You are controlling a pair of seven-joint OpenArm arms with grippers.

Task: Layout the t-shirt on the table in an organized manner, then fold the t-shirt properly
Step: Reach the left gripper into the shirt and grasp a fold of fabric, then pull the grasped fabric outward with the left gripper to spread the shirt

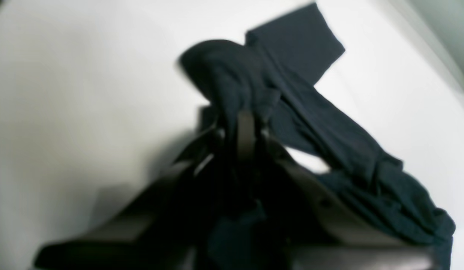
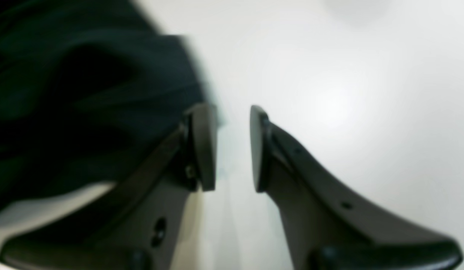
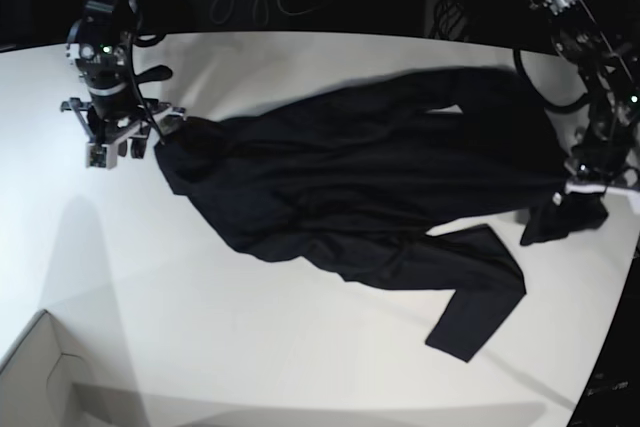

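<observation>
Base view: white table (image 3: 250, 347), black t-shirt (image 3: 350, 197) sprawled, dark background.

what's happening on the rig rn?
Two arms are working a black t-shirt on the white table. The left gripper has its jaws shut on a bunch of fabric at one end. The right gripper sits at the opposite edge, jaws apart with nothing between them. The shirt is stretched out but wrinkled, not folded yet.
</observation>
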